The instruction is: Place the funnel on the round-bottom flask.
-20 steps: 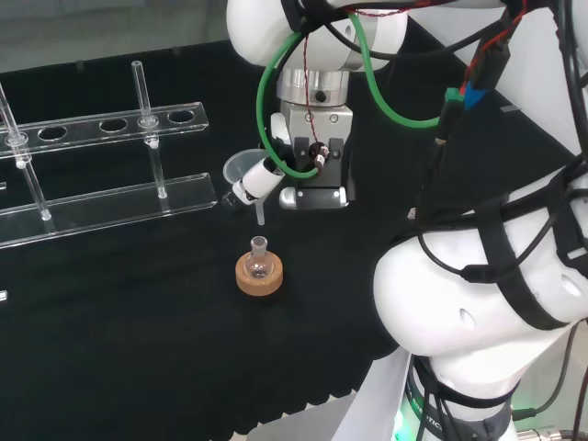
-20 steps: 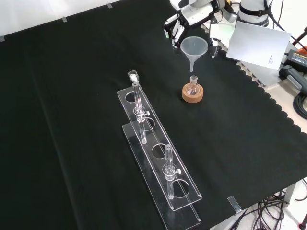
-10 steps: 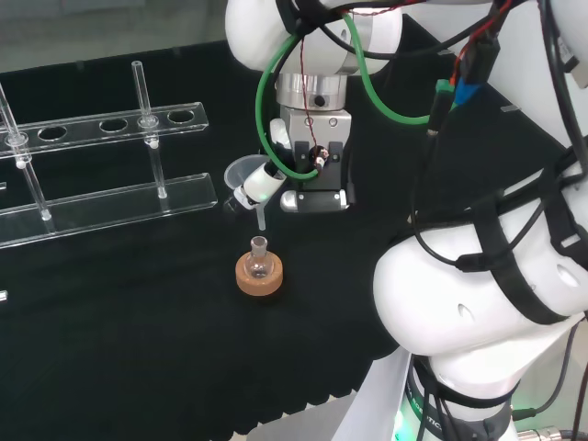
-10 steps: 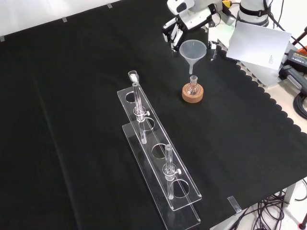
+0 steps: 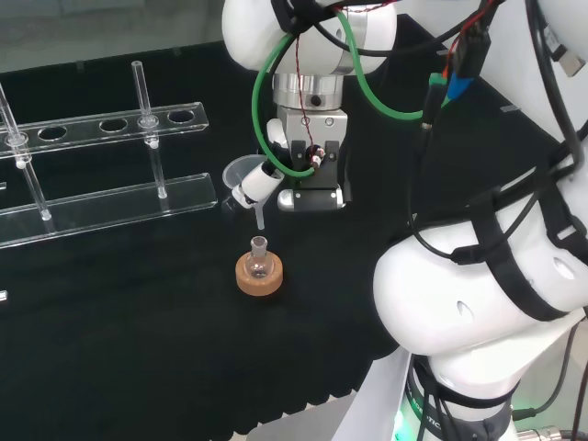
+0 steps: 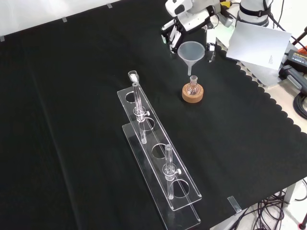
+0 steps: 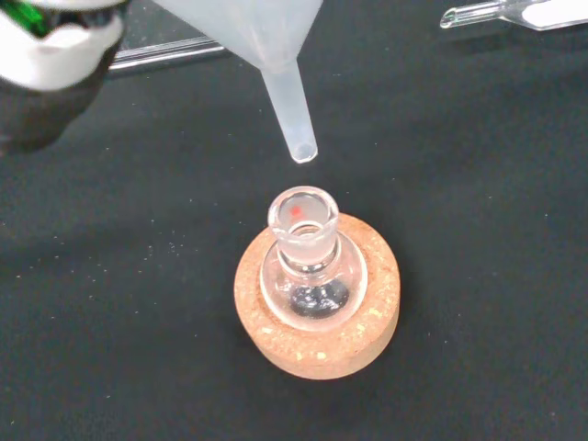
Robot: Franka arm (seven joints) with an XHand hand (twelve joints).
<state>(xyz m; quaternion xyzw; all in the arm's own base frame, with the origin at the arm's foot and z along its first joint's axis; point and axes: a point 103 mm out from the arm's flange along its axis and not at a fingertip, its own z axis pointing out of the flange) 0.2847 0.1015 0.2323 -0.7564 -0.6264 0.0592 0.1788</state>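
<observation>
A small clear round-bottom flask (image 5: 260, 260) (image 6: 193, 86) (image 7: 304, 266) stands upright in a cork ring (image 5: 259, 277) (image 6: 192, 94) (image 7: 318, 323) on the black cloth. The translucent white funnel (image 5: 246, 178) (image 6: 191, 51) (image 7: 266, 46) hangs in the air, held at its cone by the hand (image 5: 276, 175) (image 6: 181, 26), whose fingers curl round it. Its spout tip (image 7: 301, 152) sits just above the flask's open neck, slightly off to one side, with a small gap between them.
A long clear plastic rack (image 5: 106, 165) (image 6: 158, 163) with several holes and thin glass tubes stands to the left in the head view. Another glass tube (image 7: 496, 11) lies near the flask. White paper (image 6: 259, 40) lies at the bench's far right edge in the front view.
The hand has carried the funnel a little lower and closer over the flask's neck. Flask, cork ring and rack have not moved.
</observation>
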